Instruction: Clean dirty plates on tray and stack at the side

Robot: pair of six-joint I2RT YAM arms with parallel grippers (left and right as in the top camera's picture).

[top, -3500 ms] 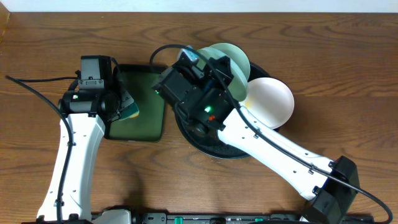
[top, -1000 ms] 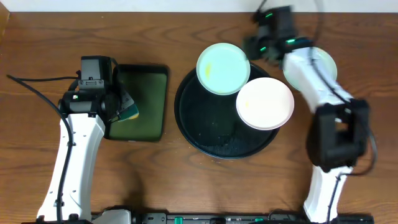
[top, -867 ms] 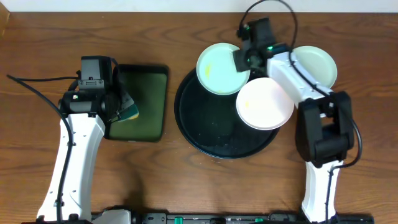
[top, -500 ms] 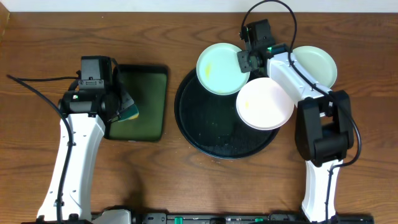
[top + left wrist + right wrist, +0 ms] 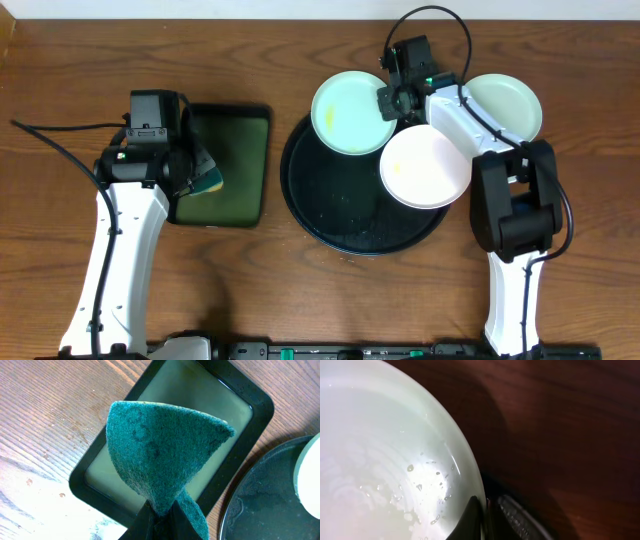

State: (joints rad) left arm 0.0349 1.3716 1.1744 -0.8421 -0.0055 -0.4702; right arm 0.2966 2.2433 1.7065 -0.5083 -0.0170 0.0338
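The round black tray point(image 5: 340, 215) lies mid-table. A pale mint plate point(image 5: 350, 112) with yellowish smears overlaps the tray's far rim, and a white plate point(image 5: 425, 167) rests on its right side. Another mint plate point(image 5: 505, 105) sits on the wood at the far right. My right gripper point(image 5: 388, 100) is shut on the right rim of the smeared mint plate point(image 5: 385, 450); in the right wrist view the gripper point(image 5: 487, 515) pinches that rim, with droplets on the plate. My left gripper point(image 5: 197, 170) hovers over the green tray, shut on a folded teal sponge point(image 5: 160, 450).
A dark green rectangular tray point(image 5: 222, 165) lies left of the black tray; it also fills the left wrist view as the green tray point(image 5: 200, 410). The right arm's cable point(image 5: 430, 20) loops near the table's far edge. Bare wood lies at the front left.
My right gripper came left from the far-right mint plate and has closed on the smeared mint plate's rim. That plate has shifted slightly left. The left arm has not moved.
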